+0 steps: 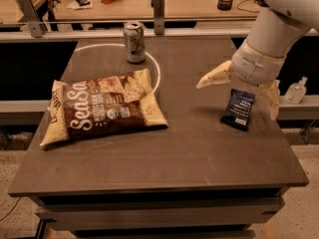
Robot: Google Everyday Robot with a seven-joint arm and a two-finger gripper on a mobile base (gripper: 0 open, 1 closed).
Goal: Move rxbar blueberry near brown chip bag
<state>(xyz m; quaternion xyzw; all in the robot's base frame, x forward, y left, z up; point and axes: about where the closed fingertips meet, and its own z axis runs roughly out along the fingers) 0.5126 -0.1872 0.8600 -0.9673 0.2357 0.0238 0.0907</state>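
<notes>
The rxbar blueberry (238, 109) is a small dark navy wrapper with white text lines, lying flat on the right side of the table. The brown chip bag (102, 108) with white "SeaSa" lettering lies flat on the left side, well apart from the bar. My gripper (236, 101) hangs over the bar, open and empty. One cream finger (215, 75) points out to the left of the bar and the other finger (273, 98) hangs at the bar's right. The white arm comes in from the upper right.
A silver soda can (134, 42) stands at the back of the brown table (189, 153), on a white painted ring. A metal rail runs behind the table. A clear bottle (296, 90) sits off the table's right edge.
</notes>
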